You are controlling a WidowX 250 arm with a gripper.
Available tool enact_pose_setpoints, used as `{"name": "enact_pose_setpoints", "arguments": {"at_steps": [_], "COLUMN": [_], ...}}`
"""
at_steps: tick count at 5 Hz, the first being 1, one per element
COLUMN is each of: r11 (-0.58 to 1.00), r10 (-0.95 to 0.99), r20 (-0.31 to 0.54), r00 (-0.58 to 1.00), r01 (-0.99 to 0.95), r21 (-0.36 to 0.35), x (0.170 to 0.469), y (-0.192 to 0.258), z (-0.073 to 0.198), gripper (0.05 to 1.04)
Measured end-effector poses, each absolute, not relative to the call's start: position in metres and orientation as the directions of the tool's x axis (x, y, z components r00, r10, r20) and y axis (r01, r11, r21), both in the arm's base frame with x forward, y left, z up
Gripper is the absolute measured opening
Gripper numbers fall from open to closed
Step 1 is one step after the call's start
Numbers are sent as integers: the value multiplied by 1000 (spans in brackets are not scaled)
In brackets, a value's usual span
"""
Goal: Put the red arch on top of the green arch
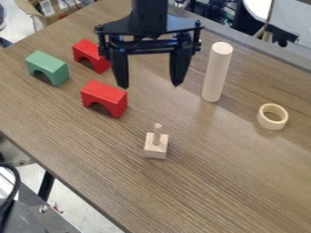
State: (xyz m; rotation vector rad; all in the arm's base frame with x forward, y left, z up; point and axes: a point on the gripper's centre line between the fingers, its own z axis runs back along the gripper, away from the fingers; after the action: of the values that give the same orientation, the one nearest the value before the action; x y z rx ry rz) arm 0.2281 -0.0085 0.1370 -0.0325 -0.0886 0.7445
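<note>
1. The tool [150, 85] is held wide, with its fingers spread well apart and pointed down, at the upper middle of the view.
2. The green arch [53, 66] is set on the bench [218, 182] at the left of the view, with its opening at the bottom.
3. Two red arches are seen upright on the bench, apart from each other and from the green arch. One red arch [90, 49] is placed beyond the other, near the green arch; the nearer red arch [103, 92] is placed to the lower right of the green one.
4. The cylinder [217, 72] is stood on end, right of the tool in the view.
5. The ring [263, 121] is placed farther right, apart from the cylinder.
6. A square block [155, 151] is placed below the tool in the view, and a thin peg [158, 130] is held upright on it.
</note>
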Motion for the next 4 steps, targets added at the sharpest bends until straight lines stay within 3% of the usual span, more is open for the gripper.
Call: {"name": "enact_pose_setpoints", "arguments": {"at_steps": [1, 4], "r11": [732, 556], "r10": [681, 831], "r20": [53, 103], "r00": [730, 546], "r01": [-679, -820], "r21": [-49, -137], "x": [226, 266], "y": [-9, 34], "z": [132, 124], "gripper": [999, 999]}}
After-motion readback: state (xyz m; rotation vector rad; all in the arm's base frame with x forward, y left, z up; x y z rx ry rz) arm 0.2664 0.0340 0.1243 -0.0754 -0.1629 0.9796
